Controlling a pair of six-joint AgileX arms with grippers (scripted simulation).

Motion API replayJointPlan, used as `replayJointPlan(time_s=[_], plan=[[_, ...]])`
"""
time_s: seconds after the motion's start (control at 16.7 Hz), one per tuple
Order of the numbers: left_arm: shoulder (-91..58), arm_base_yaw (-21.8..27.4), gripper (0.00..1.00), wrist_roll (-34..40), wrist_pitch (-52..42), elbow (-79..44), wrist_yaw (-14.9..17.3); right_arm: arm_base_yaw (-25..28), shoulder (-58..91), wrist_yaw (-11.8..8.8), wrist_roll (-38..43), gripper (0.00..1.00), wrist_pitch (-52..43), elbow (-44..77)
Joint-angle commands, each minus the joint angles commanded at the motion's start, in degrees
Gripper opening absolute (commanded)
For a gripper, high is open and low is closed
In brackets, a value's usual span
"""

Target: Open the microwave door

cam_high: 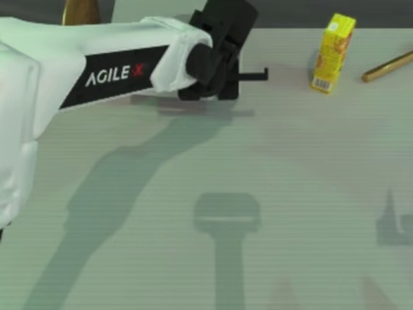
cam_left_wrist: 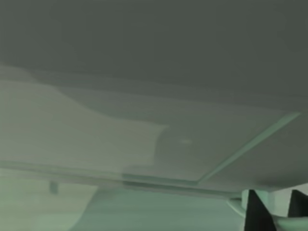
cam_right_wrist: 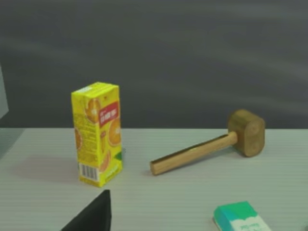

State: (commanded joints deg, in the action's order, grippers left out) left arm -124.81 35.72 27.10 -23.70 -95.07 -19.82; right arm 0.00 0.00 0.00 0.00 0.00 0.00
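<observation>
One white AgileX arm, my left, reaches in the top view from the left edge to the far middle of the pale grey-green table (cam_high: 290, 194). Its black left gripper (cam_high: 222, 71) sits there, just in front of a plain light grey-white slab at the far edge that appears to be the boxy microwave (cam_high: 158, 10). Whether this claw is released or clenched cannot be told. Right of it, well apart, a yellow upright juice carton (cam_high: 332, 55) stands near the far edge. The light wooden mallet (cam_high: 387, 66) lies beyond it, at the right edge.

From the left wrist, the grey translucent panel of the microwave door (cam_left_wrist: 144, 120) fills nearly the whole view, very close. A pale frame line crosses it at a slant. The left gripper (cam_left_wrist: 276, 216) shows as dark tips in one corner, close to the panel.

From the right wrist, the juice carton (cam_right_wrist: 96, 134) stands upright on the table (cam_right_wrist: 168, 192). The mallet (cam_right_wrist: 211, 147) lies beside it without touching, and a teal and white box (cam_right_wrist: 238, 219) lies nearer the camera. The right gripper (cam_right_wrist: 94, 216) shows only as a black wedge at the edge of the view, and its grasp cannot be told.
</observation>
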Motion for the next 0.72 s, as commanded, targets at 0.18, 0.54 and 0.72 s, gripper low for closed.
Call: replayJointPlan(time_s=[0.18,0.54,0.72], plan=[[-0.2,0.4,0.0,0.1,0.1,0.1,0.5,0.0,0.0,0.0,0.0,1.0,0.0,0.0],[2.7,-0.3,0.0,-3.2,2.9,4.3,2.3,0.0,0.0,0.0,0.0,1.0,0.0,0.0],[2.8,-0.4,0.0,-3.4,3.0,4.7,2.4,0.0,0.0,0.0,0.0,1.0,0.0,0.0]])
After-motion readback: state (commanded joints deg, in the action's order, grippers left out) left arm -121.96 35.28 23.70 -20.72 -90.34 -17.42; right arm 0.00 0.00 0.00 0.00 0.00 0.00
